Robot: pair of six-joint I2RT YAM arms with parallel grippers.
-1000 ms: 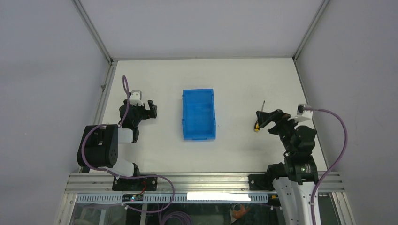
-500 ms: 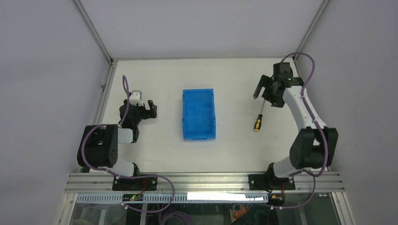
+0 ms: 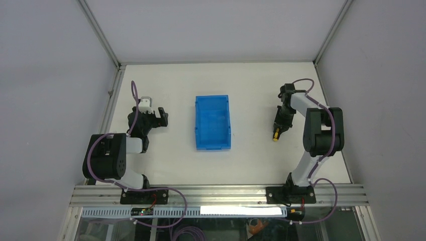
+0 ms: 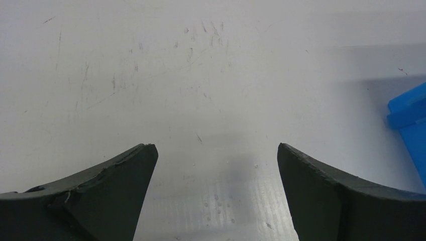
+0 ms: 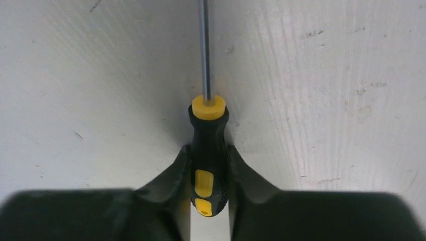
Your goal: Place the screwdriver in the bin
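Note:
The screwdriver (image 5: 208,135) lies on the white table right of the bin, with a thin metal shaft and a black handle with yellow inlays. My right gripper (image 5: 208,149) is shut on the handle, one finger on each side. From above, the right gripper (image 3: 279,122) covers most of the screwdriver (image 3: 275,135); only its yellow end shows. The blue bin (image 3: 197,125) stands at the table's middle with nothing in it. My left gripper (image 3: 162,116) rests open on the table left of the bin; in the left wrist view nothing lies between the fingers of the left gripper (image 4: 216,150).
A corner of the bin (image 4: 409,108) shows at the right edge of the left wrist view. Metal frame posts and grey walls enclose the table. The right arm's purple cable (image 3: 301,83) loops above its wrist.
The right arm swung from the table's far right down onto the screwdriver, and its jaws went from wide open to shut on the handle. The screwdriver, bin and left arm stayed put.

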